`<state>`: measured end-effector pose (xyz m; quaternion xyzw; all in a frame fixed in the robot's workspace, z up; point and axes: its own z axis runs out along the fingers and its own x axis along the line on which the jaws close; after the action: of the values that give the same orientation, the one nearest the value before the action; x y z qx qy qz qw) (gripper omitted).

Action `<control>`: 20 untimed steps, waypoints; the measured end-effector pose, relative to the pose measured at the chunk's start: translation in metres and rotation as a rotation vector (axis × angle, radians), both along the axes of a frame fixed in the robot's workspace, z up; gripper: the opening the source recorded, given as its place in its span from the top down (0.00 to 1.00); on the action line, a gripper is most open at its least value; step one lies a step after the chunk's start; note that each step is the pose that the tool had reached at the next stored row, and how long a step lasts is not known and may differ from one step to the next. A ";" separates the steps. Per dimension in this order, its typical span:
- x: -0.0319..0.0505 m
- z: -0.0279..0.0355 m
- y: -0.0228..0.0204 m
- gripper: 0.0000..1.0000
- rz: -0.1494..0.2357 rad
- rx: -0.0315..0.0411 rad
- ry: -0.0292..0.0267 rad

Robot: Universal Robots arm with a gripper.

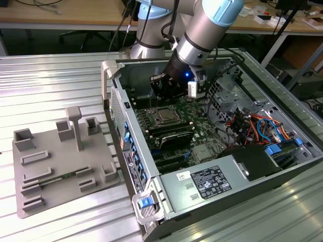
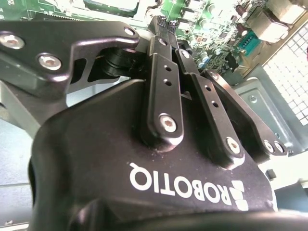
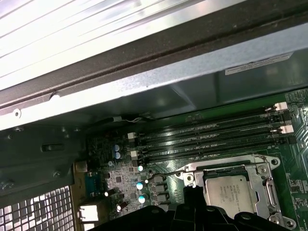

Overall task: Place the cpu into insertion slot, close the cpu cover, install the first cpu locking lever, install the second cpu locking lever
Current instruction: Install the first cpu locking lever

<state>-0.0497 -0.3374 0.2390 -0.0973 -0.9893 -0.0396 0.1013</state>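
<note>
The cpu (image 3: 230, 188) lies flat in the insertion slot (image 3: 269, 192) on the green circuit board (image 3: 298, 190), its silvery-grey top exposed. In the exterior view the cpu (image 1: 163, 116) sits near the middle of the board inside the open computer case (image 1: 202, 184), which rests on the ribbed metal counter (image 1: 50, 80). The silver cpu cover (image 3: 226, 166) frames the chip; whether it is fully latched cannot be determined. The gripper (image 2: 163, 23) is positioned just above the board beside the socket, apart from the chip. In the second wrist view its two black fingers (image 2: 161, 82) are closed together, holding nothing. Long black memory slots (image 3: 216, 137) run alongside the socket. A grey parts fixture (image 1: 60, 166) stands on the counter at the exterior view's left.
</note>
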 end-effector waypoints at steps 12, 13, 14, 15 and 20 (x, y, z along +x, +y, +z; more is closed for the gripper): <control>0.0000 0.0000 0.0000 0.89 0.034 0.0006 0.0000; 0.0000 0.0000 0.0000 0.89 0.036 0.0006 0.0000; 0.0000 0.0000 0.0000 0.89 0.039 0.0006 0.0000; 0.0000 0.0000 0.0000 0.89 0.042 0.0007 0.0000; 0.0000 0.0000 0.0000 0.89 0.057 0.0008 0.0000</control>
<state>-0.0497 -0.3374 0.2390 -0.0692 -0.9916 -0.0370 0.1025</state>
